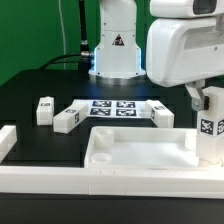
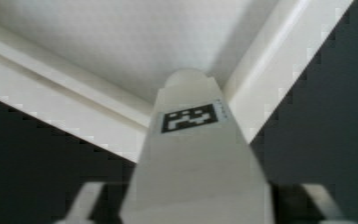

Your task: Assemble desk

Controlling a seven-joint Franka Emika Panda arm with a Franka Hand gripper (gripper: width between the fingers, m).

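The black bench is carrying everything, and the white border rail is running along its near edge. Sitting just behind that rail is the tabletop, a tray with its raised rims facing up and its inside bare. No leg is showing seated anywhere else in it.

Behind the tray the marker board is lying flat. Three loose legs are waiting on the bench around it: two side by side toward the exterior view's left, and one near the board's other end. None of them is touching the tray.

Now the action: the pincer is standing narrow, clamping the upright leg at the tabletop's corner on the exterior view's right. In the wrist view the leg's marker tag is facing the camera and the rims are meeting just beyond it.

I can't tell whether the leg's foot is seated in the corner. My read is that this is the first leg going in, so three are left.
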